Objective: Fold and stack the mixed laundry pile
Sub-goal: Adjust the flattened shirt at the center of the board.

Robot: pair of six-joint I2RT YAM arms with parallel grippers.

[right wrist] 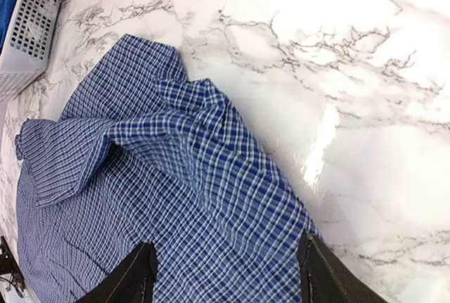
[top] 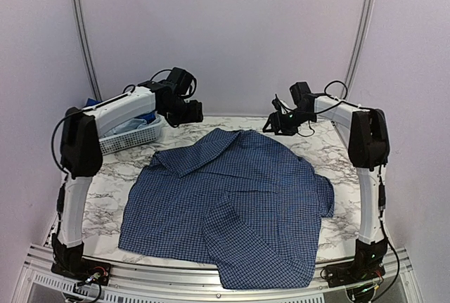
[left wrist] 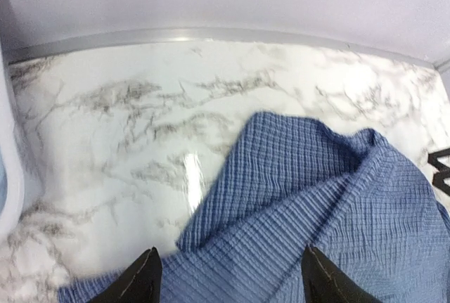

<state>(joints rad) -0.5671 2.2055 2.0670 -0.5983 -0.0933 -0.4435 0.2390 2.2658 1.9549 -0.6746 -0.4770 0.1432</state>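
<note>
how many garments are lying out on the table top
1: the navy checked shirt, spread mid-table. More clothes lie in the white basket at far left, partly hidden.

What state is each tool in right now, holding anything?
Left tool: open, holding nothing, above the checked shirt.
Right tool: open, holding nothing, also above the shirt.

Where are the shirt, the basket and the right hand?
shirt [top: 225, 204], top view, middle of the cloth.
basket [top: 131, 140], top view, its near slatted wall.
right hand [right wrist: 226, 243], right wrist view, midway between its fingertips.
</note>
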